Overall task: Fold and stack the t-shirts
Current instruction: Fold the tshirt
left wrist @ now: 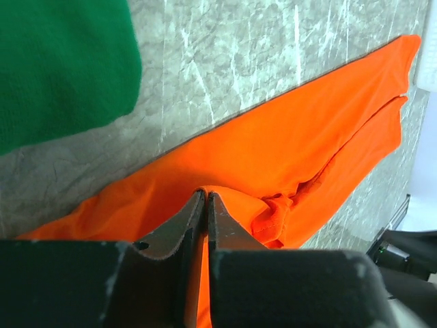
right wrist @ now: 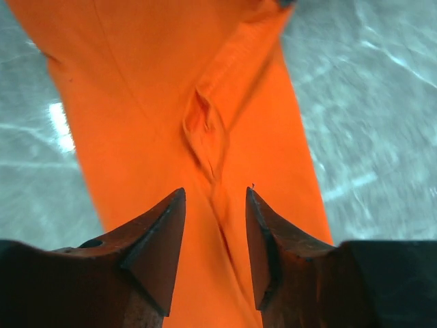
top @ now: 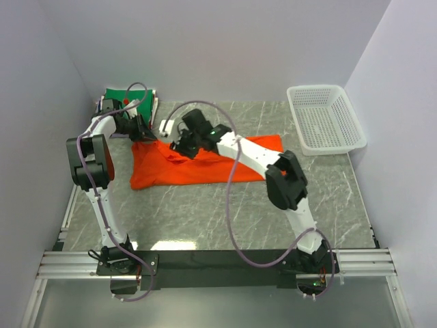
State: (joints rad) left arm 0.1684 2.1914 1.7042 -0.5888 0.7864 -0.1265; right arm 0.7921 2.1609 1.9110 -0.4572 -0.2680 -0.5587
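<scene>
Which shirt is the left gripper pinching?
The orange t-shirt, spread out centrally, a fold pinched in the left gripper; the green t-shirt lies apart, far left.

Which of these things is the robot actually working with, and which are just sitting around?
Part of the job:
- orange t-shirt, pinched by the left claw
- right claw, open just above the orange cloth
- green t-shirt, lying in the far left corner

Just lying about:
- white basket, far right
</scene>
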